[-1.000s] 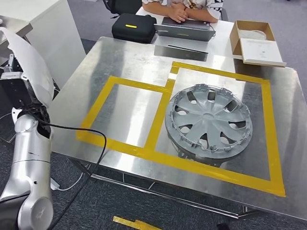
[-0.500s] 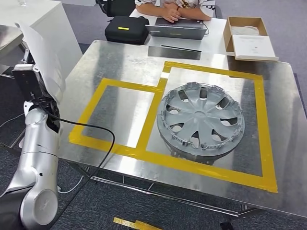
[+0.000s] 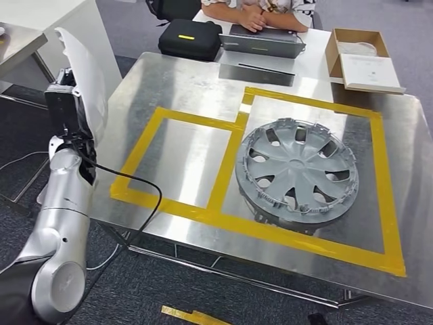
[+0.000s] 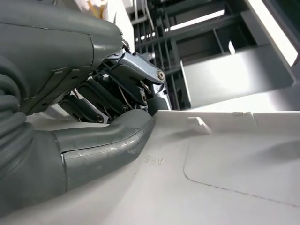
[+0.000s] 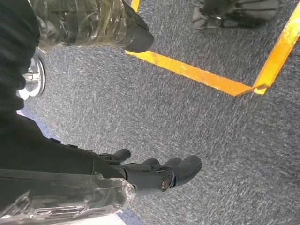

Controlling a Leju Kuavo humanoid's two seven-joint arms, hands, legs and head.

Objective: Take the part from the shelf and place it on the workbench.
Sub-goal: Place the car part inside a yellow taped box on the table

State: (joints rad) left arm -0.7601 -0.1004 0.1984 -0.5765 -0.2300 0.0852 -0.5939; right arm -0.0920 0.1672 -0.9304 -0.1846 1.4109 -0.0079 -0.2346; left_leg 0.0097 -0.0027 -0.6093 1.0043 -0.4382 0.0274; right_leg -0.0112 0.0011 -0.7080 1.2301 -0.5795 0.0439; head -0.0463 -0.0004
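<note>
Here, the left hand [image 4: 106, 117] grasped the white plastic panel [image 3: 86, 88] by its edge at nine o'clock of the workbench [image 3: 168, 88], the panel seemingly light, thin and flexible; the right hand [image 5: 155, 173] hung released.

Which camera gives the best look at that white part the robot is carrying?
The left wrist view: the white part lies close up under the left hand. The head view shows it edge-on beside the table. The right wrist view faces the floor.

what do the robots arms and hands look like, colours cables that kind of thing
The left arm is rounded polished silver with a black cable looping off it. The left hand has a grey ribbed cover, thick grey thumb and dark fingers with metal links. The right hand is dark grey.
</note>
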